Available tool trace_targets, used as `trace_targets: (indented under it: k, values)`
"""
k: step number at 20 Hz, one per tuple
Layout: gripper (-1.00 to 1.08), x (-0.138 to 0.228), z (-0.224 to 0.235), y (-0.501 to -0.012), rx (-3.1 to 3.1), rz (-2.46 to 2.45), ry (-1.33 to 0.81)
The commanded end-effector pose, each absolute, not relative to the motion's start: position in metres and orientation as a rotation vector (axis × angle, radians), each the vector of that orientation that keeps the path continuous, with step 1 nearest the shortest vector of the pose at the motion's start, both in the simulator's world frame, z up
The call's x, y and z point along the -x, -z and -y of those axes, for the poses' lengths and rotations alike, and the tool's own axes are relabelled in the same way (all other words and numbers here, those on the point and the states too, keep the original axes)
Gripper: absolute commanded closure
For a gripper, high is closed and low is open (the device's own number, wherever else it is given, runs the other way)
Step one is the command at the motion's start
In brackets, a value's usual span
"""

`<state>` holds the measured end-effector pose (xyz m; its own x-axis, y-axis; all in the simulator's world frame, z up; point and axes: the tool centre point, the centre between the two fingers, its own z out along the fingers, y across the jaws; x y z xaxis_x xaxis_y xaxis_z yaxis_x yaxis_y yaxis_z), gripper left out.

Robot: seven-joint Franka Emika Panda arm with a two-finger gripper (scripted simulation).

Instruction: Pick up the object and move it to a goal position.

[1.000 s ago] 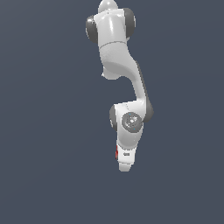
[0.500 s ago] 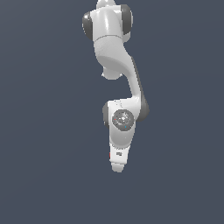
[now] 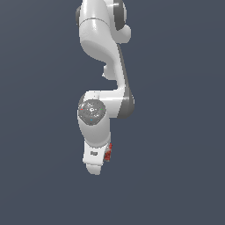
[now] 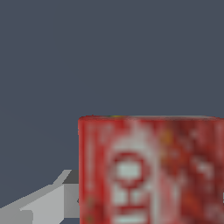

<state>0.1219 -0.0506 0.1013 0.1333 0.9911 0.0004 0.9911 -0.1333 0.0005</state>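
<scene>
The object (image 4: 151, 170) is a red boxy block with a white label mark, and it fills much of the wrist view. A grey finger (image 4: 46, 200) presses against one of its sides; the other finger is out of that frame. In the exterior view only a sliver of the object (image 3: 108, 152) shows, peeking out beside the white hand of my gripper (image 3: 97, 159). The hand points downward and hides the fingertips. The gripper looks shut on the object, which hangs in the air with it. No goal marker shows in either view.
The white arm (image 3: 103, 48) reaches down from the top of the exterior view to a grey-capped wrist joint (image 3: 91, 110). Behind everything is a plain dark blue-grey background with no table edge or other object showing.
The arm has shifted toward the exterior view's left and the wrist has turned. The red block showed on the hand's left side, then was hidden, and now peeks out on its right.
</scene>
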Motion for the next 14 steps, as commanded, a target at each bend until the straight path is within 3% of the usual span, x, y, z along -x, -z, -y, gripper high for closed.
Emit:
trace_targets:
  k: [1, 14]
  values:
    - [1.08, -0.126, 0.07, -0.116, -2.364, -2.07, -0.001]
    - [1.08, -0.136, 0.104, -0.141, -2.365, -2.068, 0.0]
